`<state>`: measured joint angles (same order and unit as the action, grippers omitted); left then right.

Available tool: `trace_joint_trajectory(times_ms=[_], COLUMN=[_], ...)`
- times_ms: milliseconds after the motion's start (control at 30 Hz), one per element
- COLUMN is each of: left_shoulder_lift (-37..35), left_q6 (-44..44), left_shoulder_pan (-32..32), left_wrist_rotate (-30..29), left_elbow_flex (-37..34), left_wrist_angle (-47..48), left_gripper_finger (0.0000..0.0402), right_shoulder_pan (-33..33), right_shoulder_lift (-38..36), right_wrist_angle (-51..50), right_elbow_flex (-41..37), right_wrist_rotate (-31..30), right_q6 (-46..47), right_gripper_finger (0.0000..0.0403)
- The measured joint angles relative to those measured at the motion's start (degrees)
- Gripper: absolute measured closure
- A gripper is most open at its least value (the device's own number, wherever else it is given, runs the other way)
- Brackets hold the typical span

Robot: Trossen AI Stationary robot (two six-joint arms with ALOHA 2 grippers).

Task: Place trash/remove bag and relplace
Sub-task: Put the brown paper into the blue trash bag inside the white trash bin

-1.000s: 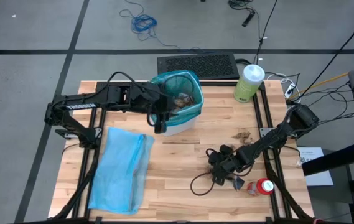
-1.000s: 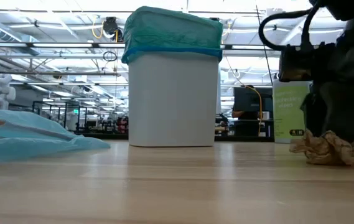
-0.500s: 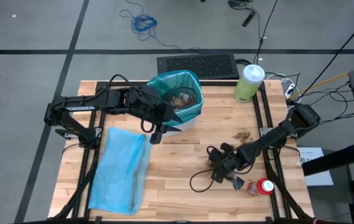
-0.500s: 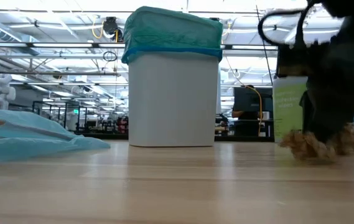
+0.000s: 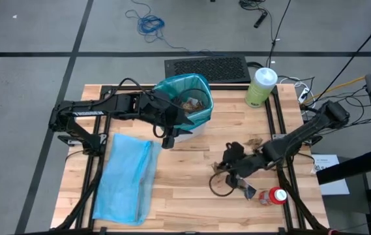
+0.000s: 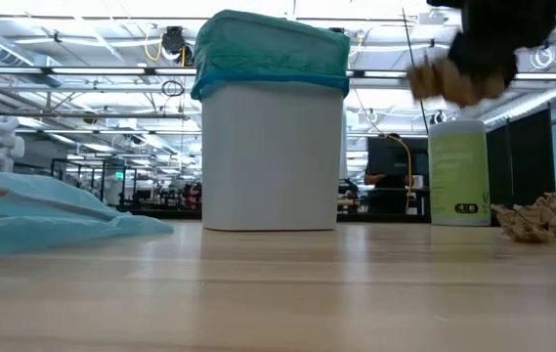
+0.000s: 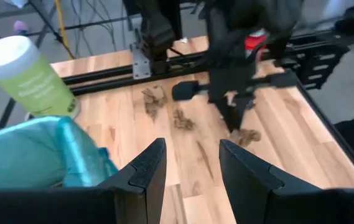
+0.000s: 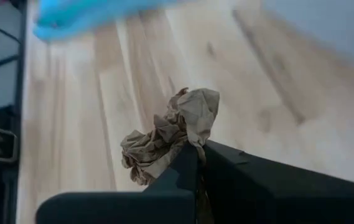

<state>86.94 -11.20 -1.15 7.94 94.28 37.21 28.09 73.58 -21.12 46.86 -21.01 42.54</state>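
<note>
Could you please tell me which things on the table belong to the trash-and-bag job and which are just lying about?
Job:
paper wad pinched in the right gripper
loose wads
red-and-white object
teal liner in the white bin
pale blue bag
left gripper, open beside the bin

Lying about:
green canister

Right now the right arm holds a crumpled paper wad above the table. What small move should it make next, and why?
Probably carry it across toward the white bin. The right gripper is shut on the brown paper wad, lifted clear of the table. The bin's teal liner is open with trash inside, and the left gripper waits beside its rim, so approach from the right side.
</note>
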Motion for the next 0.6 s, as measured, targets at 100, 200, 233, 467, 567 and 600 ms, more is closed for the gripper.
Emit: trace_joint_trajectory(times_ms=[100, 200, 233, 467, 567, 600], left_shoulder_lift=[0.0, 0.0, 0.0, -0.4, -1.1, -1.5], left_q6=[0.0, 0.0, 0.0, -0.1, 0.0, 0.2], left_shoulder_pan=[0.0, 0.0, 0.0, -0.2, -0.9, -1.2], left_wrist_rotate=[-0.9, -1.0, -1.0, -3.5, -3.6, -3.6], left_elbow_flex=[0.0, 0.0, 0.0, 0.0, 0.0, 0.0], left_wrist_angle=[-0.1, -0.4, -0.4, -0.2, -0.3, -0.1], left_gripper_finger=[0.0257, 0.0257, 0.0257, 0.0257, 0.0257, 0.0257], right_shoulder_pan=[-0.8, -2.4, -3.1, -9.1, -12.0, -13.1], right_shoulder_lift=[-2.8, -4.2, -4.4, -4.3, -4.3, -4.3], right_wrist_angle=[-1.9, -2.3, -2.3, -7.1, -7.4, -7.4], right_elbow_flex=[3.8, 7.9, 9.2, 19.4, 23.0, 24.0], right_wrist_rotate=[-1.7, -2.0, -2.0, -2.0, -2.0, -2.0], right_q6=[-4.0, -10.0, -12.0, -23.8, -28.5, -30.3], right_gripper_finger=[0.0402, 0.0402, 0.0402, 0.0403, 0.0403, 0.0403])
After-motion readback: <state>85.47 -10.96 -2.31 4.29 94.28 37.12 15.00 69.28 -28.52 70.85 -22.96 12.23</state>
